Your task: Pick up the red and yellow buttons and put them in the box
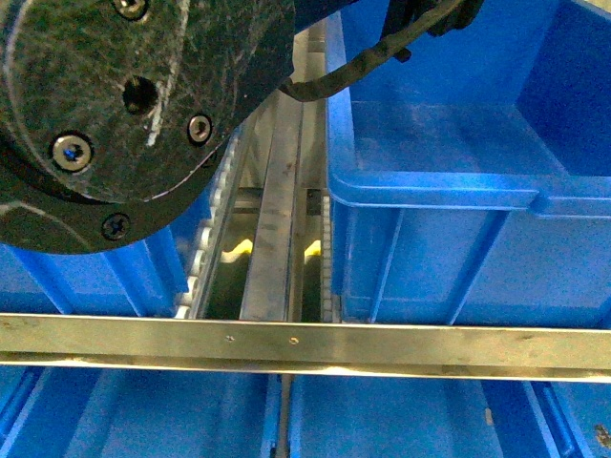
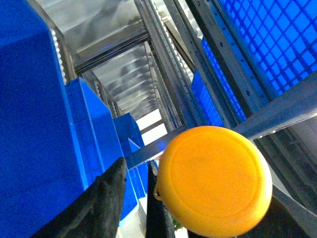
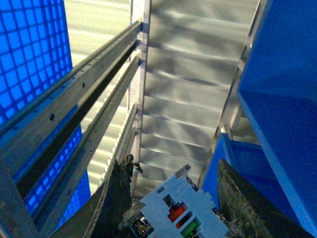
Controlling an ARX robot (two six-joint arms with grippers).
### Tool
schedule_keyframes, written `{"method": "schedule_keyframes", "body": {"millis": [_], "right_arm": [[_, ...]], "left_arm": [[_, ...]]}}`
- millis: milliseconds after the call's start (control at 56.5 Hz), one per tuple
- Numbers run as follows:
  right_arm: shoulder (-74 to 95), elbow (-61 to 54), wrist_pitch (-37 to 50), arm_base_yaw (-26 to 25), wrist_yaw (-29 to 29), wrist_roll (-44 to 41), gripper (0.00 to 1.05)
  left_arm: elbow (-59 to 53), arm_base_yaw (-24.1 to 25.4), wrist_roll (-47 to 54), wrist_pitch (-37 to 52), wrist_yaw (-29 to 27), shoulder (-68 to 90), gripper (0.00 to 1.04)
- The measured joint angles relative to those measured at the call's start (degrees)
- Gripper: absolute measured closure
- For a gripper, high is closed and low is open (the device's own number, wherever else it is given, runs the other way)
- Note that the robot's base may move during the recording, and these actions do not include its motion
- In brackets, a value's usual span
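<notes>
In the left wrist view my left gripper (image 2: 163, 208) is shut on the yellow button (image 2: 214, 179); its round yellow cap faces the camera and fills the space by the dark fingers (image 2: 101, 203). In the right wrist view my right gripper (image 3: 173, 198) is shut on the red button (image 3: 173, 210); only its grey contact block with red and green inserts shows between the worn black fingers (image 3: 116, 198); the red cap is hidden. The blue box (image 1: 449, 181) stands at the right in the front view. A black arm joint (image 1: 124, 95) fills the front view's upper left.
A metal shelf rail (image 1: 305, 343) crosses the front view low down. More blue crates (image 1: 143, 420) sit below it. Vertical metal rack rails (image 1: 282, 219) run between the crates. Blue crates (image 2: 34, 119) and rack rails (image 3: 64, 114) surround both wrist views.
</notes>
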Motion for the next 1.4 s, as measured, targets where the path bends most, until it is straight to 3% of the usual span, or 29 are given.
{"method": "schedule_keyframes", "body": {"millis": [195,744,921,1169,1399], "right_arm": [[-0.87,-0.33,0.07,-0.46,0.63,-0.11,0.63],[-0.96,-1.29,0.07,-0.83,1.46,-0.74,0.63],[-0.68,-1.29,0.07,-1.57,0.81,-2.75,0.63],[-0.39,-1.2,-1.49,-3.54,1.55,-9.03,0.63],[-1.66,-1.49,-3.17,-3.58,2.95,-13.05,0.63]], "left_arm": [[-0.22,-0.46,2.12,-1.11,0.39,-0.11,0.07],[-0.61,-2.32,8.04,-2.45,3.3,-4.48,0.08],[-6.03,-0.83,12.11,-5.92,3.26,-11.02,0.08],[-17.79,5.4,17.94,-11.65,5.11,-27.52,0.08],[-27.06,20.98,19.98,-17.99,7.67,-44.3,0.08]]}}
